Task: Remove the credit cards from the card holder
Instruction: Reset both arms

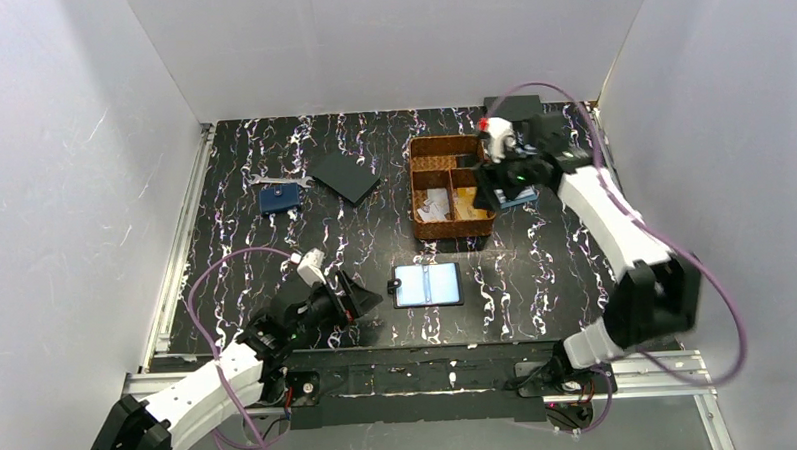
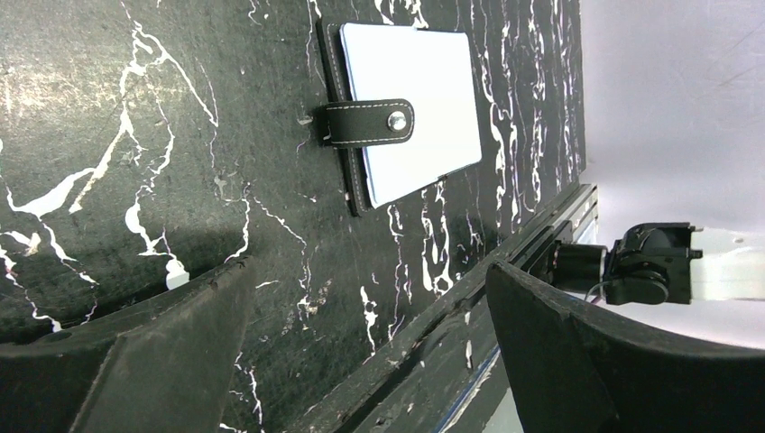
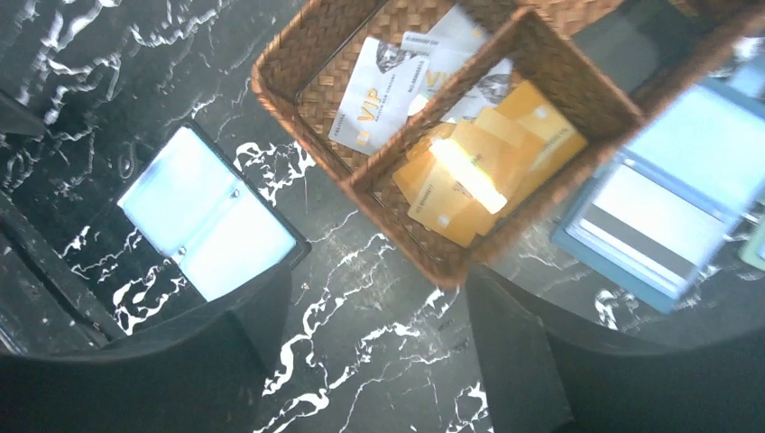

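The card holder (image 1: 428,284) lies open and flat on the table, with pale blue inner faces and a black rim. It shows in the left wrist view (image 2: 424,99) with its snap strap, and in the right wrist view (image 3: 206,227). No card shows in its sleeves. Several orange-gold credit cards (image 3: 483,167) and white VIP cards (image 3: 383,86) lie in the wicker basket (image 3: 298,41). My left gripper (image 1: 365,298) (image 2: 370,298) is open and empty just left of the holder. My right gripper (image 1: 488,194) (image 3: 377,289) is open and empty above the basket's near right corner.
The basket (image 1: 417,189) stands at the back centre-right. A pale blue holder without a black rim (image 3: 663,203) lies to its right. A navy wallet (image 1: 278,197) and a flat black square (image 1: 344,176) lie at the back left. The table's front rail (image 2: 505,271) is close to my left gripper.
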You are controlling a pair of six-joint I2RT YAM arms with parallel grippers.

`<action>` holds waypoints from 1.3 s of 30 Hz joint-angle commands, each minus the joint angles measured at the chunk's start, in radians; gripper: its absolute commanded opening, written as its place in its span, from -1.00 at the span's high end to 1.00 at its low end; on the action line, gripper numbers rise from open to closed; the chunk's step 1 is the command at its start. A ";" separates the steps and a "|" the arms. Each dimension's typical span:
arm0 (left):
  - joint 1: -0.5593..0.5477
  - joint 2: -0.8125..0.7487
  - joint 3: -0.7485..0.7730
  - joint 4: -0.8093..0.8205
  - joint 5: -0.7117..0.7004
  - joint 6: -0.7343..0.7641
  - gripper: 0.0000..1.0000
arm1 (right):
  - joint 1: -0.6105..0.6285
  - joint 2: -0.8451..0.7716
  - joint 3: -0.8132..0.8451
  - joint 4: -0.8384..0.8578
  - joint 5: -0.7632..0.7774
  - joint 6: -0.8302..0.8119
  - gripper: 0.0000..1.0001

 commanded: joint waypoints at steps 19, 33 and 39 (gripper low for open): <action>0.007 -0.116 0.891 -0.975 -0.154 0.302 -0.97 | -0.365 -0.788 -0.293 0.185 -0.294 0.361 -0.97; 0.007 -0.199 0.872 -0.986 -0.160 0.292 -0.97 | -0.374 -0.787 -0.225 0.126 -0.214 0.482 -0.97; 0.007 -0.214 0.873 -0.999 -0.159 0.293 -0.97 | -0.381 -0.797 -0.211 0.124 -0.199 0.511 -0.97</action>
